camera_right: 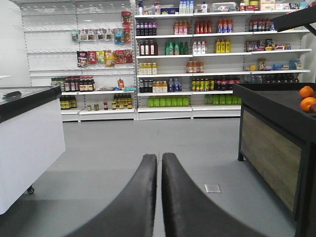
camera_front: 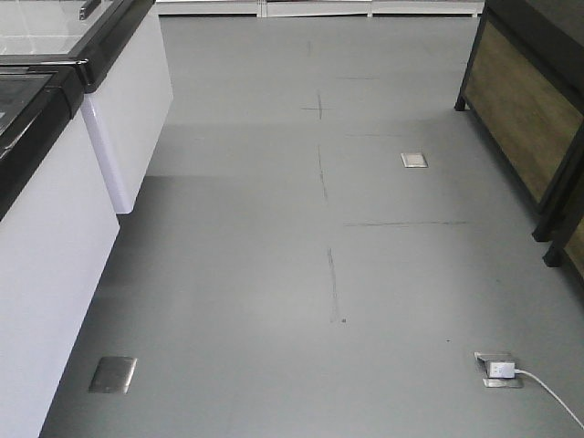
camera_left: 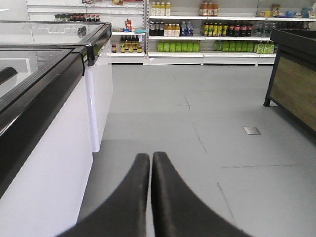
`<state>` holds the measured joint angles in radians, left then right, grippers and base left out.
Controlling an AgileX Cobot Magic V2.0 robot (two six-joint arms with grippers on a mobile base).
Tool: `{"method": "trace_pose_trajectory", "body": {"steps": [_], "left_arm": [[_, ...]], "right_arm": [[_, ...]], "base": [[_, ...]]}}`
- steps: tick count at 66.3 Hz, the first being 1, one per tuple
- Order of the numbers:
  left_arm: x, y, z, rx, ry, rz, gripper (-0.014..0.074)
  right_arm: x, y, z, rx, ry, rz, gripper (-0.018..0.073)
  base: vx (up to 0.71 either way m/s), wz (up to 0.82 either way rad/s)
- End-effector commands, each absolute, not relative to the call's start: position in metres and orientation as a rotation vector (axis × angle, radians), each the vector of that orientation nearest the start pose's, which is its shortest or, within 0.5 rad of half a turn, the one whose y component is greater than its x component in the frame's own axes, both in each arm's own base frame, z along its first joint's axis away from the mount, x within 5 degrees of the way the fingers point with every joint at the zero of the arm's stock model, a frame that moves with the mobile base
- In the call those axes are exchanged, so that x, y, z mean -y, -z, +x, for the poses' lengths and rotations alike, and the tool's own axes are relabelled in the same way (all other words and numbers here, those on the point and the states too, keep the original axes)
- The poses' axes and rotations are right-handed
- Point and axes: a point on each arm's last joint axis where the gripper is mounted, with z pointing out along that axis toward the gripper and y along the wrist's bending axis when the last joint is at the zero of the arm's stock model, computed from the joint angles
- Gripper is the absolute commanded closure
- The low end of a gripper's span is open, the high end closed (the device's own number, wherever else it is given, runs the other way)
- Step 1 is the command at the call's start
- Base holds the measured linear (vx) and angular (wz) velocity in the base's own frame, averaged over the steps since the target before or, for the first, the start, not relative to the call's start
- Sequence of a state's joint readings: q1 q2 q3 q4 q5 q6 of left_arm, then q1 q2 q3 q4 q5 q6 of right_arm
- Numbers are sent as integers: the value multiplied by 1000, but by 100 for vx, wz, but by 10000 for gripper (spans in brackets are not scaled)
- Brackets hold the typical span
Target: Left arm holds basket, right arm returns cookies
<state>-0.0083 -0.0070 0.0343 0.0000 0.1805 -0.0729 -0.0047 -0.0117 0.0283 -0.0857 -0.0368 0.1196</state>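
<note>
The basket and the cookies are out of view in every frame. My left gripper (camera_left: 150, 156) is shut with nothing between its black fingers, held above the grey floor beside a white freezer chest (camera_left: 59, 148). My right gripper (camera_right: 159, 157) is also shut and empty, pointing down the aisle toward the stocked shelves (camera_right: 197, 59). Neither arm appears in the front view, which shows floor between the freezer chests and a dark wooden stand.
White freezer chests with black rims (camera_front: 64, 182) line the left side. A dark wood-panelled stand (camera_front: 529, 109) holding oranges (camera_right: 307, 98) is on the right. Floor sockets (camera_front: 413, 160), a metal plate (camera_front: 113, 374) and a plugged white cable (camera_front: 511, 372) lie on the floor.
</note>
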Motion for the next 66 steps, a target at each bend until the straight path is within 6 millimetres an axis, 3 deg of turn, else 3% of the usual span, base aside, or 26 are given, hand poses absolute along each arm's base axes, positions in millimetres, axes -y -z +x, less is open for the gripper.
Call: {"method": "trace_pose_trajectory", "body": {"steps": [1,66], "left_arm": [[0,-203,55,-1571,65,-53,605],[0,-203,55,-1571,43,-31,603]], "right_arm": [[0,-209,55,-1392,-20,16,570],[0,-209,55,-1392,-20,16,570]], "base": [[0,0],[0,0]]}}
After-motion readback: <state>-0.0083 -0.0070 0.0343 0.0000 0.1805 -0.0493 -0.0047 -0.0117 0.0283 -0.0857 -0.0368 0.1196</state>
